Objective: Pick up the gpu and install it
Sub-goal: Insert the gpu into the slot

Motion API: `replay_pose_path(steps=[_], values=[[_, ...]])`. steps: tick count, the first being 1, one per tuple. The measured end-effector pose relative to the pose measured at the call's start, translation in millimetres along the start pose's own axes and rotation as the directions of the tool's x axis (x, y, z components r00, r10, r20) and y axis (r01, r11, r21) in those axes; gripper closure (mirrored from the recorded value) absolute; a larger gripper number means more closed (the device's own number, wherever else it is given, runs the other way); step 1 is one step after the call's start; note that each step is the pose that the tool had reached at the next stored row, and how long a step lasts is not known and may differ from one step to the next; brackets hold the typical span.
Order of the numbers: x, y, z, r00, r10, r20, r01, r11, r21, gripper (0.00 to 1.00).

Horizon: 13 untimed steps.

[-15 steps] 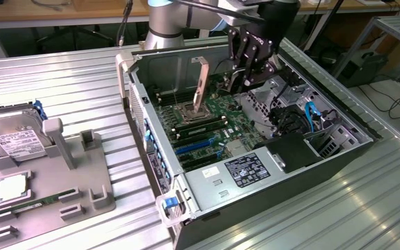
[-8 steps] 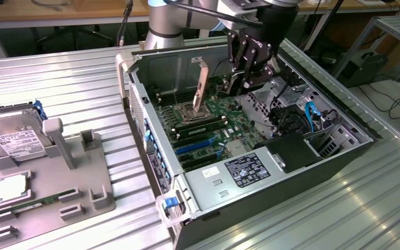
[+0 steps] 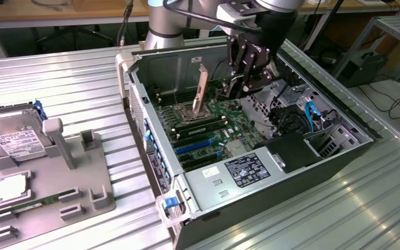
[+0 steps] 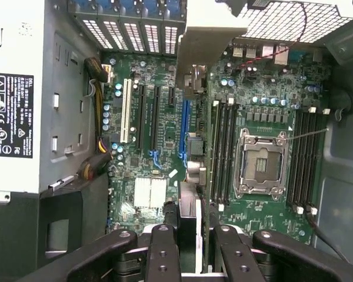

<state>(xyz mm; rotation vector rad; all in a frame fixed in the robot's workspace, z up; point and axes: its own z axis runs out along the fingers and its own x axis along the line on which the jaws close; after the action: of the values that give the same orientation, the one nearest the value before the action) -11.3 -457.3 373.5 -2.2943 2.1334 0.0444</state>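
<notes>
While jaws pinch it, the gpu (image 4: 191, 176) looks thin, flat.

From my seat: open case (image 3: 339, 151), room over the motherboard (image 4: 159, 123). GPU (image 4: 187, 220) in gripper (image 4: 188, 247) hangs edge-on above the expansion slots (image 4: 147, 114). Power supply (image 4: 17, 94) crowds one side, drive cage (image 3: 297, 125) and cables another

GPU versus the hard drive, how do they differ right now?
The gpu is thin, held on edge between the fingers over the motherboard inside the case; the hard drive is boxy, silver, white-labelled, resting in the grey holder outside it. Both are computer parts.
</notes>
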Motion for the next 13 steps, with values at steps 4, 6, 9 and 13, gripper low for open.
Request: replay_pose_path(steps=[4,6,9,13], values=[[0.6,0.2,2.8,1.0,0.0,0.0,0.0,1.0,0.0,0.72],[0.9,0.4,4.5,1.0,0.0,0.0,0.0,1.0,0.0,0.72],[1.6,0.6,8.9,1.0,0.0,0.0,0.0,1.0,0.0,0.72],[3.3,0.9,19.0,1.0,0.0,0.0,0.0,1.0,0.0,0.72]])
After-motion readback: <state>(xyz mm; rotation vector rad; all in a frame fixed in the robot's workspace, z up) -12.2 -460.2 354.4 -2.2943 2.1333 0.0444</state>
